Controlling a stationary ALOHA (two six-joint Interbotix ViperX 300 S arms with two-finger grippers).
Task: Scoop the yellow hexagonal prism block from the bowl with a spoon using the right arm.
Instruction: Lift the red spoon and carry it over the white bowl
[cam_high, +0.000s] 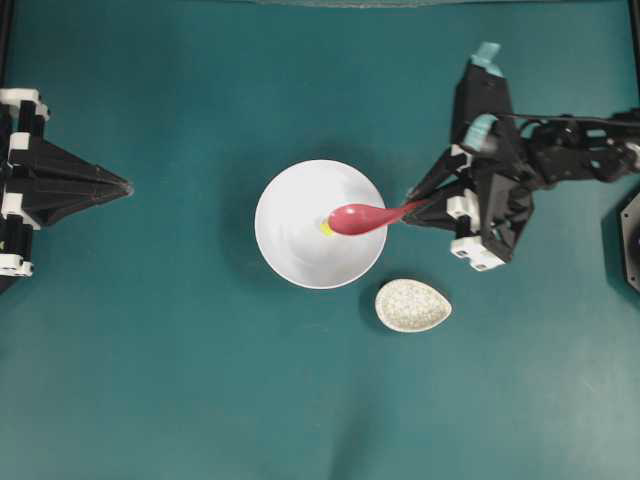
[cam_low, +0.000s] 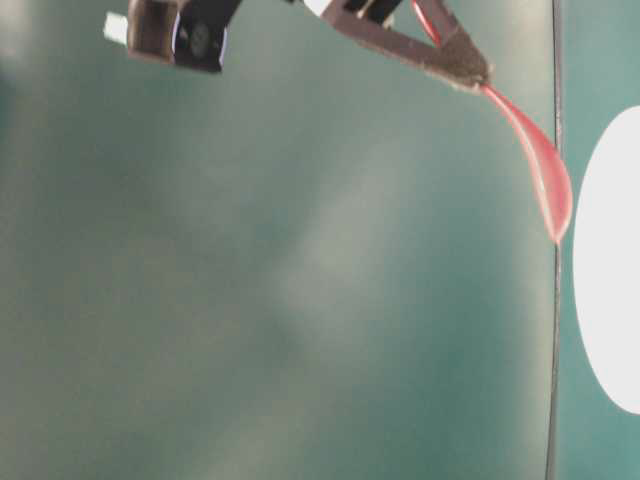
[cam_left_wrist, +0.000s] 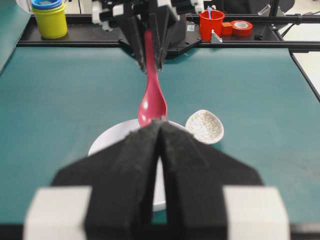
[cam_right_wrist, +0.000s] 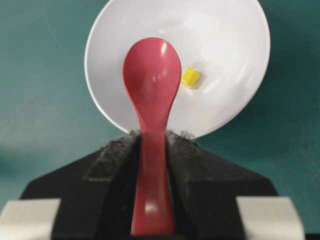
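My right gripper (cam_right_wrist: 151, 145) is clamped on the glossy red-pink spoon (cam_right_wrist: 151, 75); tiny yellow hexagonal block (cam_right_wrist: 190, 77) sits just beside its scoop, inside the white bowl (cam_right_wrist: 230, 40); left gripper (cam_left_wrist: 159, 150) closed, far off.

The block (cam_high: 326, 227) lies in the bowl (cam_high: 290, 250), spoon (cam_high: 358, 217) above.

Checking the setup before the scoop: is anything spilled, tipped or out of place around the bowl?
Nothing stands out. The white bowl sits upright with the yellow block inside, the red spoon is held straight in the right pincer, and the speckled dish lies beside the bowl.
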